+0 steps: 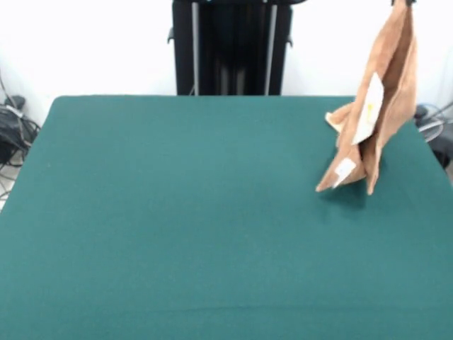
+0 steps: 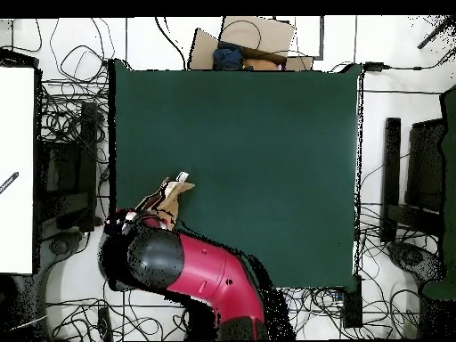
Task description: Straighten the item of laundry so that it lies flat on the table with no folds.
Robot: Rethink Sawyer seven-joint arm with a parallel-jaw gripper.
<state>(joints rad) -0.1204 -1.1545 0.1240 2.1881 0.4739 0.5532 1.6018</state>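
Note:
The item of laundry (image 1: 393, 85), an orange-tan towel, hangs folded lengthwise from the picture's top edge at the far right of the dark green table (image 1: 198, 212). Its lower end rests crumpled on the tabletop. A white tag with a yellow mark (image 1: 369, 108) and a smaller white tag (image 1: 345, 170) show on it. My gripper (image 1: 402, 3) shows only as a dark tip at the top edge, shut on the towel's upper end. In the overhead view the red and black arm (image 2: 191, 267) hides the gripper, and only part of the towel (image 2: 169, 200) shows near the table's left edge (image 2: 120, 178).
The black pedestal (image 1: 230, 46) stands behind the table's far edge. Cables (image 1: 10, 127) lie beside the table. In the overhead view a cardboard box (image 2: 245, 40) sits past the top edge and a white board (image 2: 16, 169) lies at the left.

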